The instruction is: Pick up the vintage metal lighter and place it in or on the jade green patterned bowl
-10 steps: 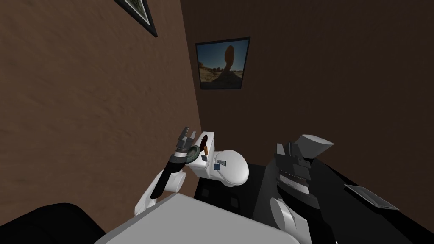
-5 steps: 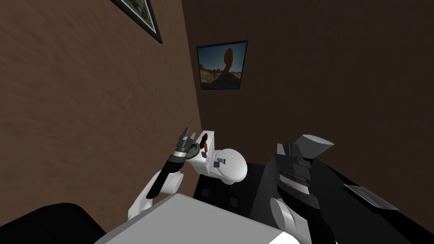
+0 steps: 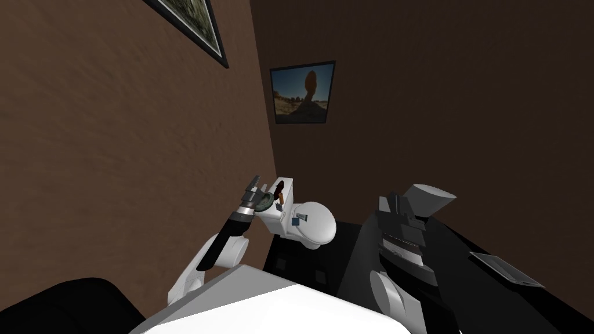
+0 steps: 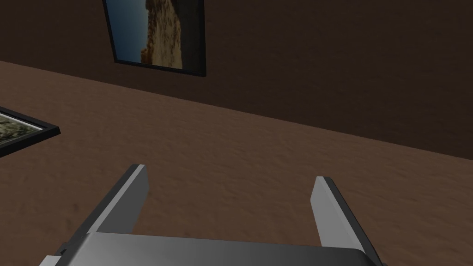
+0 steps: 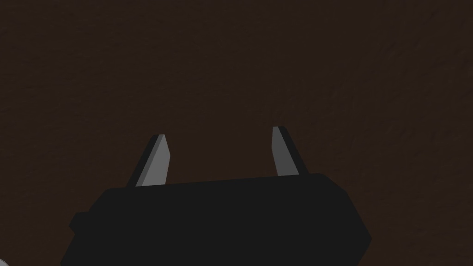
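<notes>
A dark green bowl [image 3: 265, 202] sits at the left end of the white toilet tank [image 3: 285, 184]. A small grey boxy thing, perhaps the lighter [image 3: 301, 216], lies on the closed toilet lid [image 3: 316, 229] beside a small blue-grey piece [image 3: 295, 221]. My left gripper [image 3: 254, 184] is raised just left of the bowl, pointing up at the brown wall. Its fingers [image 4: 134, 194] stand open with nothing between them. My right gripper [image 5: 219, 138] is open and empty too, facing a dark wall. The right arm [image 3: 400, 223] is held off to the right of the toilet.
A dark oval thing [image 3: 278, 188] and a small orange-brown thing [image 3: 281, 200] also lie on the tank. Brown walls meet in a corner right behind the toilet. A dark counter [image 3: 493, 261] runs along the right with a flat grey tray [image 3: 507, 269].
The whole head picture has shifted a little, so my head or base has moved. My left forearm has drawn slightly back to the left; the gripper stays open beside the bowl.
</notes>
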Tool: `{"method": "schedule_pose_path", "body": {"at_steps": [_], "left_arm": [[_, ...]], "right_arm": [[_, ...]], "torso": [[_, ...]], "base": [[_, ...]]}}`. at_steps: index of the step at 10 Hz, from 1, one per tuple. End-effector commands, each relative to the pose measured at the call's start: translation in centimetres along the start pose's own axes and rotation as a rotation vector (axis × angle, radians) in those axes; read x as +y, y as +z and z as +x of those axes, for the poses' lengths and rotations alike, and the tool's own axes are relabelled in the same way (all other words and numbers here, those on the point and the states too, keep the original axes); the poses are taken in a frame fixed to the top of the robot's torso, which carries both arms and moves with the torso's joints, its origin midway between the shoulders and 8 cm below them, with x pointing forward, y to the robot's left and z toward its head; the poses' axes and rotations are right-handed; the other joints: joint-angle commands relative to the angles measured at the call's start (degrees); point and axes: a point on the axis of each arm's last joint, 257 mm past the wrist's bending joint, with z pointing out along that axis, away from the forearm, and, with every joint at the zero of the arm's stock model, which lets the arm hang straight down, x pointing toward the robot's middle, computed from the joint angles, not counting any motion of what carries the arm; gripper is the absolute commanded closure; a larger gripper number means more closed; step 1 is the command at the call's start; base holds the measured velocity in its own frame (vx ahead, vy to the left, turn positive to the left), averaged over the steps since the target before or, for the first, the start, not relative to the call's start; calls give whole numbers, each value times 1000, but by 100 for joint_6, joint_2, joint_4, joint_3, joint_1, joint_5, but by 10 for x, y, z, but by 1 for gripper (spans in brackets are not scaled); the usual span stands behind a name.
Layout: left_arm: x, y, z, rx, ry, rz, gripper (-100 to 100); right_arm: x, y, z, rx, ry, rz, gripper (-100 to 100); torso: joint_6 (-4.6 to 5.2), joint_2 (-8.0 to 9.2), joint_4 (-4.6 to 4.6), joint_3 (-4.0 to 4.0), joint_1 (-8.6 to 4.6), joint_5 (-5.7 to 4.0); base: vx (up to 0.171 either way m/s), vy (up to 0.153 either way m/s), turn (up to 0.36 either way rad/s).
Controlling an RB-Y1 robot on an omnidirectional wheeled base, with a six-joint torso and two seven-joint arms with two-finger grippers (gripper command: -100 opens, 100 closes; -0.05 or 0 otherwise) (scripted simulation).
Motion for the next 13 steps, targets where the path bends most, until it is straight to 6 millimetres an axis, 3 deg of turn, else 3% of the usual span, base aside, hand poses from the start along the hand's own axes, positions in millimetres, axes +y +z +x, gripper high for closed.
{"method": "schedule_pose_path", "body": {"at_steps": [1, 13], "left_arm": [[9, -2, -4, -11, -3, -47, -100], [57, -18, -22, -68, -31, -301, -100]], "right_arm": [[0, 0, 0, 0, 0, 0, 0], [0, 0, 0, 0, 0, 0, 0]], "torso": [[0, 0, 0, 0, 0, 0], [0, -9, -2, -5, 1, 0]], "base": [[-65, -41, 29], [-56, -39, 20]]}}
